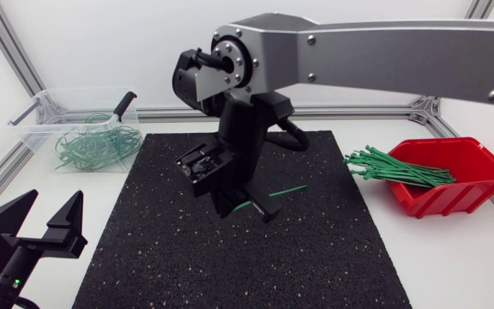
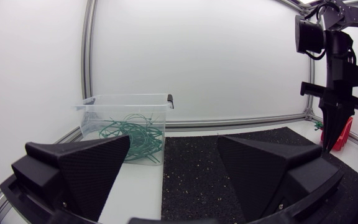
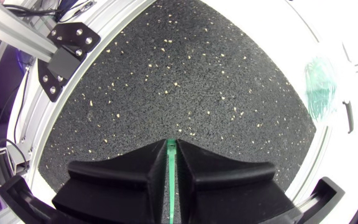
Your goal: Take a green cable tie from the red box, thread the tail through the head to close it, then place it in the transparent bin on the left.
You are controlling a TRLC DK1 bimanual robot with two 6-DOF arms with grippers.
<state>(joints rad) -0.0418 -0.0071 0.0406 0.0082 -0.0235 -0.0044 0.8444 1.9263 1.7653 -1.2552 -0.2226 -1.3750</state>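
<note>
My right arm reaches over the middle of the black mat point(image 1: 230, 257). Its gripper point(image 1: 240, 209) points down, shut on a green cable tie point(image 1: 288, 190) whose tail sticks out to the right. In the right wrist view the tie point(image 3: 170, 171) is a thin green strip pinched between the fingers point(image 3: 123, 168), its end at the fingertips. The red box point(image 1: 466, 193) at the right holds several green ties point(image 1: 401, 169). The transparent bin point(image 1: 41, 112) at the back left holds looped green ties point(image 1: 93, 146). My left gripper point(image 1: 50, 225) stands open and empty at the front left, off the mat.
The table is framed by an aluminium rail point(image 1: 358, 112). In the left wrist view the bin point(image 2: 129, 106) stands ahead of the open left fingers point(image 2: 86, 168), and my right gripper point(image 2: 331, 130) hangs over the mat further off. A black clip point(image 1: 125, 105) sits on the bin's rim.
</note>
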